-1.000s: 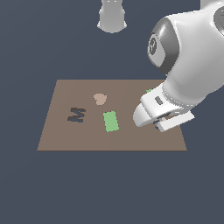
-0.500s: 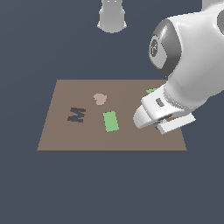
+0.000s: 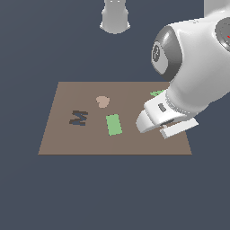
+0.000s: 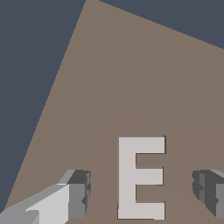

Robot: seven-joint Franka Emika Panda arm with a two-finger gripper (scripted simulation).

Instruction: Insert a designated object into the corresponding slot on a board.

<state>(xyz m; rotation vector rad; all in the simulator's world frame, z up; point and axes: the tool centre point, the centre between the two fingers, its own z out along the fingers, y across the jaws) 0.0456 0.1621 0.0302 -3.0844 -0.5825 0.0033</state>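
Note:
The whitish-grey E block (image 4: 139,177) lies flat on the brown board (image 4: 131,78), with a thin dark line along its edges. The dark E slot does not show apart from that line. My gripper (image 4: 144,192) is open. One finger (image 4: 78,192) stands on each side of the block, and neither touches it. In the exterior view the arm's hand (image 3: 161,114) hovers low over the board (image 3: 67,134) near the corner at the exterior view's right and hides the block, the slot and the fingers.
On the board are a dark M shape (image 3: 78,117), a tan heart (image 3: 103,101), a green rectangle (image 3: 114,124) and part of a green shape (image 3: 157,93) behind the arm. A grey-white pedestal (image 3: 115,15) stands beyond the board.

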